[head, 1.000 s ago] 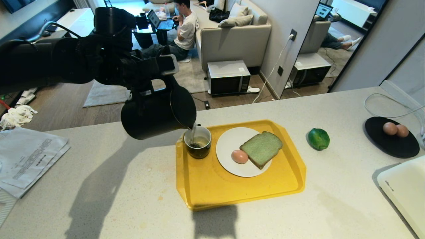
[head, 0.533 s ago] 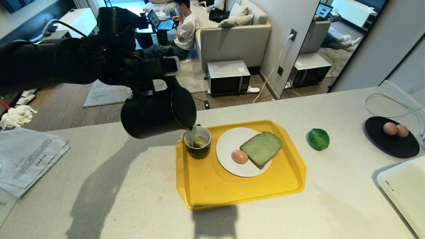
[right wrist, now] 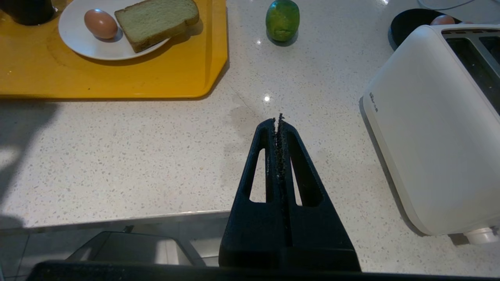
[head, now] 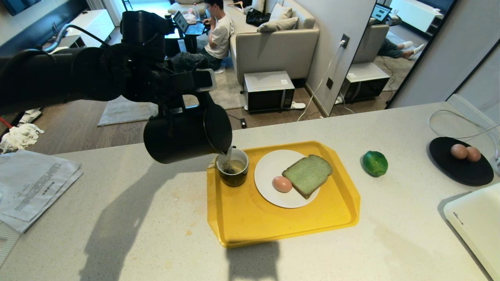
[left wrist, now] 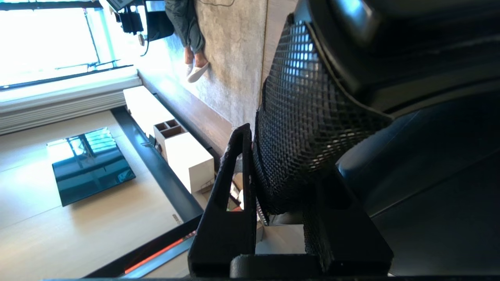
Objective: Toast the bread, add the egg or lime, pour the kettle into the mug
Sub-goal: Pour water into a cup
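Observation:
The black kettle (head: 183, 136) hangs tipped on its side above the counter, its spout over the dark mug (head: 232, 168), and a thin stream of water runs into the mug. My left gripper (head: 174, 105) (left wrist: 285, 164) is shut on the kettle's mesh-wrapped handle (left wrist: 308, 117). The mug stands at the back left of a yellow tray (head: 250, 220). On the tray a white plate (head: 269, 166) carries the green bread (head: 307, 175) and the egg (head: 281, 184). The lime (head: 375, 163) lies on the counter right of the tray. My right gripper (right wrist: 278, 121) is shut and empty, well above the counter by its near edge.
A white toaster (head: 476, 222) (right wrist: 429, 128) sits at the near right. A black dish (head: 453, 169) with two brown eggs and a cable lies far right. Papers (head: 35, 183) cover the counter's left end. A person sits on the floor beyond the counter.
Water keeps running from the kettle into the mug. The left arm and kettle have crept slightly to the right; everything else is as it was.

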`<state>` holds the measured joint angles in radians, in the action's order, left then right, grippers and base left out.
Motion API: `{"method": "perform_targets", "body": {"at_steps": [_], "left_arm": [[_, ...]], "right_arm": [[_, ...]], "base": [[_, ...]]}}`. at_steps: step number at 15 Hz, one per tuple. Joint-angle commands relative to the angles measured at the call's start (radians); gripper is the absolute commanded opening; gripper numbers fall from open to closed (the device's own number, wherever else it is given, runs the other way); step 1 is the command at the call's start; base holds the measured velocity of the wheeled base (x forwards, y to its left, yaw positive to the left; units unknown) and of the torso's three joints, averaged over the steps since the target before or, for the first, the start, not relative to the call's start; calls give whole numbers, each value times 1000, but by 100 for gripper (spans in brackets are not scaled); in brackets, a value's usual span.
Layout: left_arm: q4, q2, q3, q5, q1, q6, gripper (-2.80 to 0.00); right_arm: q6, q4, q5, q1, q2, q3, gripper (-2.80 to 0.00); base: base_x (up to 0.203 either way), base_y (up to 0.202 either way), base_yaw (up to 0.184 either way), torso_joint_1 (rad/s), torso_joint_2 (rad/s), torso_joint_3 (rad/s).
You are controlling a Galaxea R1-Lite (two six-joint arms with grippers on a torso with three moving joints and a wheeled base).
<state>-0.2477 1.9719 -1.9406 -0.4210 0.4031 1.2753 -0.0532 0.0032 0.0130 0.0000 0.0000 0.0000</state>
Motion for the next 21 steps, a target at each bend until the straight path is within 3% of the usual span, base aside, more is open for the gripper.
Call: {"method": "perform_targets", "body": {"at_steps": [1, 21], "left_arm": [[1, 4, 0, -12, 8, 6, -280], [33, 7, 0, -8, 10, -10, -280]], "right_arm": [[0, 0, 1, 0, 2, 2, -280], [0, 0, 1, 0, 2, 2, -280]], "base": [[0, 0, 0, 0, 0, 0], [0, 0, 0, 0, 0, 0]]}}
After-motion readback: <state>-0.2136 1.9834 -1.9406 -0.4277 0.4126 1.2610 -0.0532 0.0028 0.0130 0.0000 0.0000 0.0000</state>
